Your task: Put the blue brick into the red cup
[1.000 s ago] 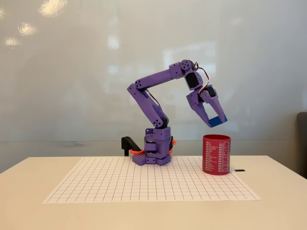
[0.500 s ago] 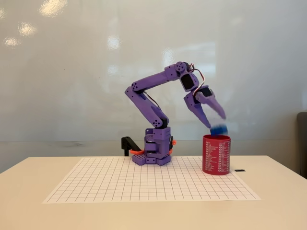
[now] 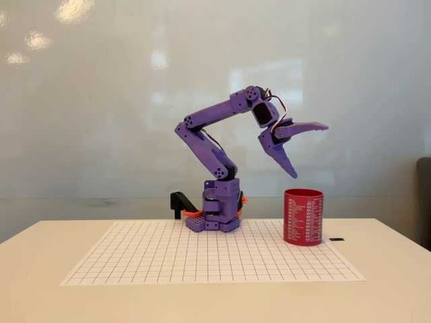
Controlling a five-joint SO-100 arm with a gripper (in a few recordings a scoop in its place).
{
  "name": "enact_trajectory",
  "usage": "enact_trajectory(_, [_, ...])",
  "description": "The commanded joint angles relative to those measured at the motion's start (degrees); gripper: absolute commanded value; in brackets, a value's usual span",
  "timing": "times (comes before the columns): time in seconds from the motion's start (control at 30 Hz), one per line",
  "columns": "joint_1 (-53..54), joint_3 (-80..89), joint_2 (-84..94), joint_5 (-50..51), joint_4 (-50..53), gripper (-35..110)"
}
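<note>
White gridded paper covers the worktop (image 3: 40, 256). Above it, a purple arm's end effector (image 3: 308, 151) gapes wide, holding nothing; the red cup (image 3: 304, 217) stands directly below it.

From my remote seat, the one thing carrying print is the red cup (image 3: 304, 217), standing on the right part of the grid sheet (image 3: 202, 259). Its side bears columns of small white characters running from just under the rim to near the base, but I cannot make out a single word, letter or number at this resolution (the rows look like short lines of text, nothing more). The grid sheet shows ruled squares with no numbering or labels that I can read. I see no brand mark, sticker or sign on the purple arm (image 3: 215, 145) or on the wall behind it.
</note>
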Motion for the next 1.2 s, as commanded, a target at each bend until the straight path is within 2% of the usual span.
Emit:
enact_trajectory(0.0, [-0.4, -1.1, 1.4, -2.5, -1.1, 0])
enact_trajectory(0.47, [-0.1, 0.3, 0.8, -4.0, -4.0, -1])
enact_trajectory(0.63, [15.7, -0.4, -10.5, -10.4, -12.9, -1])
enact_trajectory(0.83, [37.9, -5.9, -28.1, -8.5, -22.1, -1])
enact_trajectory(1.0, [51.2, -10.8, -27.4, -5.4, -23.5, -1])
enact_trajectory(1.17, [62.0, -12.5, -18.7, -6.1, -22.6, -1])
